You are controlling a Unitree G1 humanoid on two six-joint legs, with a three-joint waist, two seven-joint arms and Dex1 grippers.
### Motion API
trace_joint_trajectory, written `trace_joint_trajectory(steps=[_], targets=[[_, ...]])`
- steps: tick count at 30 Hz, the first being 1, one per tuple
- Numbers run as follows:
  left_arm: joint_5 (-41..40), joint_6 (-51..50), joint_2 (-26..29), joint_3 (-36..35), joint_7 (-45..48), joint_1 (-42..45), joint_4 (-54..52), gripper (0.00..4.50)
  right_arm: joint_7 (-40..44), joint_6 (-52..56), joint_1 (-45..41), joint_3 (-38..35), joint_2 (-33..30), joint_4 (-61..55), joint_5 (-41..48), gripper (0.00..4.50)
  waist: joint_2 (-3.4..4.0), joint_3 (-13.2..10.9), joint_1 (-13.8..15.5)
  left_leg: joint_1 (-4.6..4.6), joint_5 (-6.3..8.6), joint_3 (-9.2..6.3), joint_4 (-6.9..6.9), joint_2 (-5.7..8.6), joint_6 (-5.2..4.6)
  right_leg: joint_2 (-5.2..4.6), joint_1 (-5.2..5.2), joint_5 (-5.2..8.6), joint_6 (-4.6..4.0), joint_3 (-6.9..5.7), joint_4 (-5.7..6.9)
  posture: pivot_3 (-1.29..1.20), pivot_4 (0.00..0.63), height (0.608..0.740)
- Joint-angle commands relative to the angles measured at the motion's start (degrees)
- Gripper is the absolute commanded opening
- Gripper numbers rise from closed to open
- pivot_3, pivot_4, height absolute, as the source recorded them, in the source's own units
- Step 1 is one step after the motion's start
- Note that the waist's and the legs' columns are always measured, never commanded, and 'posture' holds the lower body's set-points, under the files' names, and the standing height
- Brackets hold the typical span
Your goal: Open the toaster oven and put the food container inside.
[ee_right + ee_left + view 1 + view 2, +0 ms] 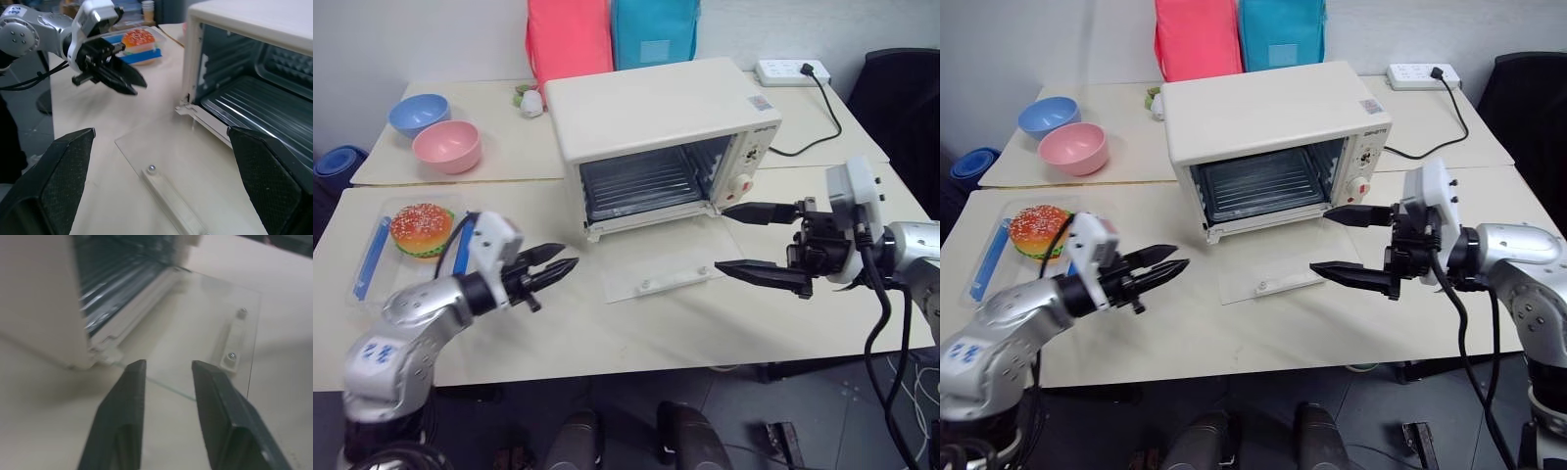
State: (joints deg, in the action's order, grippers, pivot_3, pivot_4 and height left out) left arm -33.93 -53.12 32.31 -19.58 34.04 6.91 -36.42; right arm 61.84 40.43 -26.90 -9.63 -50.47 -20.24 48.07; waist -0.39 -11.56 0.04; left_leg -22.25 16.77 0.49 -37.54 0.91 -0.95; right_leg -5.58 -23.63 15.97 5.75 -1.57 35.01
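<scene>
The toaster oven sat mid-tabletop, toward the far edge, w/ its glass door dropped flat onto the tabletop and the wire rack inside exposed. The door's white bar handle lay near the door's free edge, facing up. A black cord ran from behind the oven to a white power strip at the far right corner.

The food container, clear w/ blue side clips and a toy burger inside, rested near the left edge of the tabletop, well apart from the oven, not held.

Left gripper hovered above the tabletop just beside the container, between it and the open door, pointing toward the door; its fingers stood partly apart, nothing between them. Right gripper hovered by the door's right side, in front of the oven's knob panel, pointing left; its fingers were spread wide, empty.

A blue bowl and a pink bowl sat touching near the far left corner. Pink bag and blue bag stood behind the oven at the far edge.
</scene>
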Motion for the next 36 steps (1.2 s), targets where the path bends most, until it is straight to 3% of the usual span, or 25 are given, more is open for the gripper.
trace_joint_trajectory(steps=[1, 5, 8, 14, 19, 26, 36], targets=[[-10.14, -8.11, -3.28, -11.96, -6.93, -7.97, -10.62, 2.68, 3.64, -2.54, -3.92, 3.63, 1.81, 3.78, -2.10, 4.50, -0.01, 0.00, -0.08, 0.00, 0.00, 0.00, -0.02, 0.00, 0.00, 0.00, 0.00, 0.00, 0.00, 0.01, 0.01, 0.00, 0.150, 0.740], [-19.01, -9.40, -9.41, -22.65, -16.68, -14.77, -16.60, 3.71, 7.37, -4.50, -8.62, 7.88, 4.39, 9.04, -4.76, 4.50, -0.06, -0.01, 0.32, -0.03, 0.11, -0.02, -0.18, -0.04, -0.02, 0.01, 0.02, 0.00, -0.03, 0.03, 0.02, 0.00, 0.150, 0.740], [-31.91, -2.80, -17.90, -29.87, -32.50, -20.49, -18.73, 4.49, 10.51, -6.10, -12.60, 10.97, 6.98, 13.64, -6.68, 4.50, -0.11, 0.02, 0.58, 0.03, 0.14, -0.04, -0.24, -0.02, -0.03, -0.01, 0.09, 0.01, -0.04, 0.04, 0.05, 0.00, 0.150, 0.740], [-48.19, 10.04, -21.27, -28.79, -54.27, -31.49, -19.66, 4.49, 13.47, -7.55, -15.51, 12.78, 9.89, 17.36, -8.81, 4.50, -0.16, 0.04, 0.97, 0.04, 0.32, -0.02, -0.26, -0.08, 0.02, 0.04, 0.03, 0.09, -0.20, 0.08, 0.09, 0.00, 0.150, 0.740], [-55.36, 19.72, -18.53, -24.74, -69.45, -31.41, -17.19, 4.49, 13.25, -6.93, -14.65, 12.41, 10.71, 16.10, -8.91, 4.50, -0.16, 0.05, 1.31, 0.04, 0.32, 0.00, -0.34, -0.07, -0.02, 0.03, 0.10, 0.10, -0.21, 0.13, 0.05, 0.00, 0.150, 0.740], [-64.84, 30.52, -11.30, -23.05, -93.69, -24.10, -4.77, 4.49, 10.52, -4.63, -11.21, 9.24, 9.21, 11.03, -6.99, 4.50, -0.16, 0.06, 1.27, 0.05, 0.32, 0.01, -0.33, -0.10, 0.01, 0.08, 0.08, 0.11, -0.24, 0.13, 0.08, 0.00, 0.150, 0.740], [-67.40, 30.91, -1.39, -14.19, -102.19, -10.82, 5.13, 4.49, 4.72, -1.11, -5.10, 4.40, 8.32, 3.27, -3.84, 4.50, -0.25, 0.11, 1.31, 0.07, 0.27, 0.09, -0.34, -0.09, 0.17, 0.09, 0.12, 0.09, -0.21, 0.12, 0.06, 0.00, 0.150, 0.740]])
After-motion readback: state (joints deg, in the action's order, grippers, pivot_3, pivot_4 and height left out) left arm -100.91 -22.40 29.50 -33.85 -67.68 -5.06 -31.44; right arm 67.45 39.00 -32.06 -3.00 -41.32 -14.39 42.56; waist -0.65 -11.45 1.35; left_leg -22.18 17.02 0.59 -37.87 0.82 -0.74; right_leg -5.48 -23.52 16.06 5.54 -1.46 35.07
